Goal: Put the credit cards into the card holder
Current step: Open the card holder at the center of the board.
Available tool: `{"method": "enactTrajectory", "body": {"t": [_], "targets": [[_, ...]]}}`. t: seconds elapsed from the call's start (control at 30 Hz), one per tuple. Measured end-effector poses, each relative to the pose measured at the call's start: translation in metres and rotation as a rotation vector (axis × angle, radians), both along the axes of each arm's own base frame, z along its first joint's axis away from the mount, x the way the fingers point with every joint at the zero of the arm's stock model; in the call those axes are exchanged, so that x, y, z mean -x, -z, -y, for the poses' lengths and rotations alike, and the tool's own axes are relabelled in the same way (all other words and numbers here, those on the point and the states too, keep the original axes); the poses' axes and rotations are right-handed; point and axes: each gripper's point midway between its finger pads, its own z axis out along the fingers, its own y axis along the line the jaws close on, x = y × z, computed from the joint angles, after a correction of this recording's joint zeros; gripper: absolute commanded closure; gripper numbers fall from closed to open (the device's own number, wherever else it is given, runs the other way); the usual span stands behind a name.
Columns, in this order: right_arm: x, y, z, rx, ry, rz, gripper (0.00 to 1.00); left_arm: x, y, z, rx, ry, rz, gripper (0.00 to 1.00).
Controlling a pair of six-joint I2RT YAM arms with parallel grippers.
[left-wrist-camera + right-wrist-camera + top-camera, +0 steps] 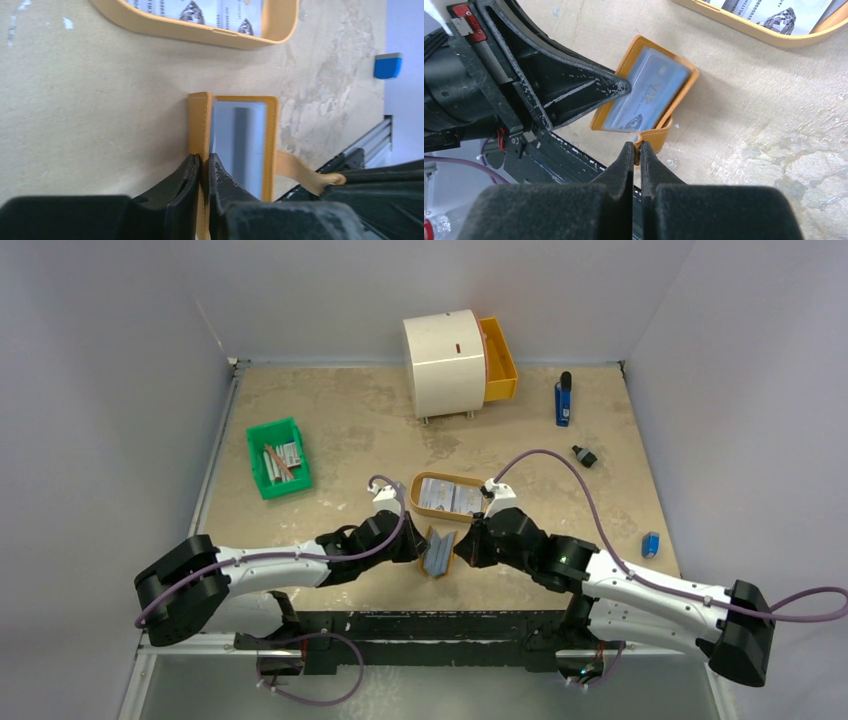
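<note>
- Left claw [204, 160]: fingers pressed together on the outer cover of the card holder [438, 552], pinching that panel at its edge.
- Right claw [637, 147]: fingers closed tight on the tip of the card holder's strap [305, 172].
- Card holder: folded open between the two claws, close to the near edge of the table [350, 440], just on the near side of the tray [447, 478]. Whether it rests on the table cannot be told.
- A card [649, 95], grey-blue with pale print, sits against the holder's inner face; the picture is blurred there, so how far it is seated cannot be told.
- More cards [450, 498] lie flat inside the tray, apart from the holder.
- A green bin [278, 457] of sticks stands well to the left; a white cabinet [445, 362] stands at the far edge.
</note>
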Motion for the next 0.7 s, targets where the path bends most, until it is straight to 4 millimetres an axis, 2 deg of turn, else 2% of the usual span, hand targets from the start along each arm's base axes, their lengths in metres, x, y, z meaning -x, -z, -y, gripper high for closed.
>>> {"method": "enactTrajectory", "body": {"t": [0.07,0.3,0.4,0.57,0.63,0.7], "targets": [[0.0,-0.002,0.001,-0.005,0.006,0.0,1.0,-0.001,0.002,-0.003,-0.012,-0.01,0.002,1.0],[0.001,0.007,0.012,0.022,0.055,-0.027,1.0,0.006,0.027,-0.023,-0.088,-0.031,-0.025,1.0],[0.005,0.026,0.024,0.059,0.101,-0.066,1.0,0.008,0.032,-0.028,-0.104,-0.035,-0.033,1.0],[0.018,0.071,0.053,0.163,0.191,-0.17,1.0,0.009,0.034,-0.029,-0.11,-0.037,-0.037,1.0],[0.024,0.083,0.062,0.186,0.215,-0.204,0.83,0.009,0.036,-0.03,-0.112,-0.036,-0.039,1.0],[0.027,0.087,0.065,0.19,0.232,-0.222,0.7,0.011,0.038,-0.032,-0.117,-0.035,-0.042,1.0]]}}
